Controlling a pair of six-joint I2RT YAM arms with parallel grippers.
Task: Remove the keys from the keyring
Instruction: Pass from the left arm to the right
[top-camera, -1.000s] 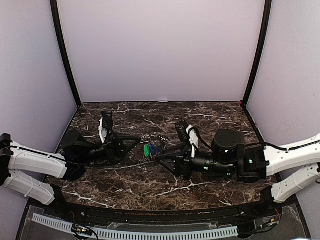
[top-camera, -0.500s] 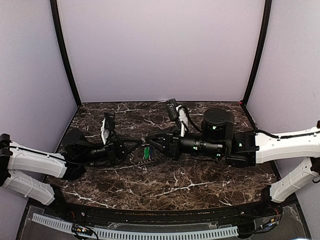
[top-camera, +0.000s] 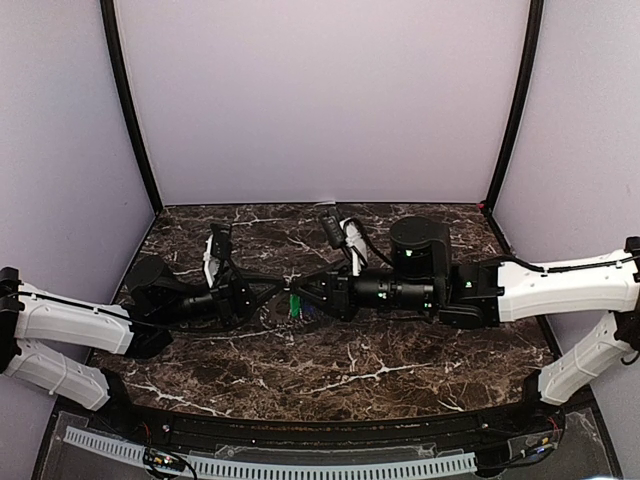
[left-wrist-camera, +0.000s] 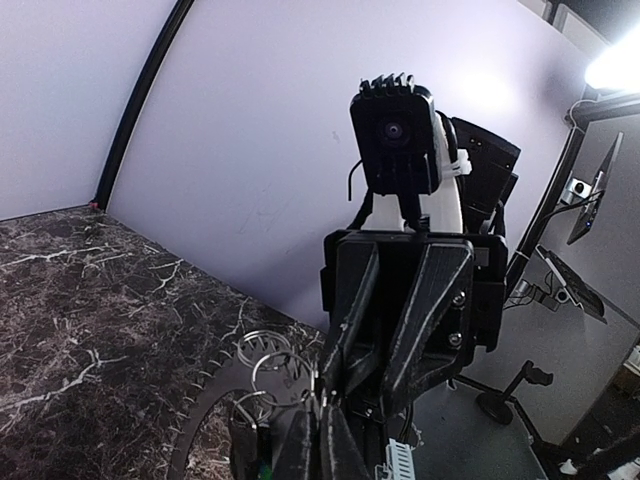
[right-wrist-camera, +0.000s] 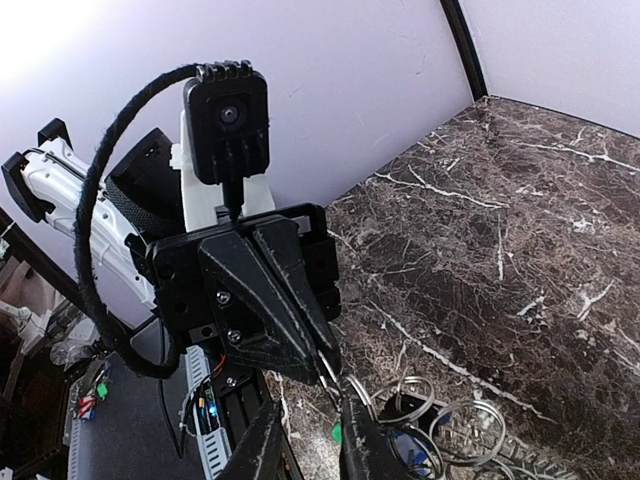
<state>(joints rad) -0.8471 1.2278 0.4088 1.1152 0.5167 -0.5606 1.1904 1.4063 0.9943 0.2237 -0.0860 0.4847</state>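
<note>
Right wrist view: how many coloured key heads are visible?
2. A green key head shows in the gap between the right fingers; a blue key head lies just right of them, among wire rings. Others may be hidden.

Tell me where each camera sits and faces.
Top external: above and behind, looking down at the table; both arms show, left tool facing right tool.
Left wrist: past its own fingers toward the right tool and keyring.
Right wrist: past its own fingers toward the left tool.
Shared: both show the wire rings.
</note>
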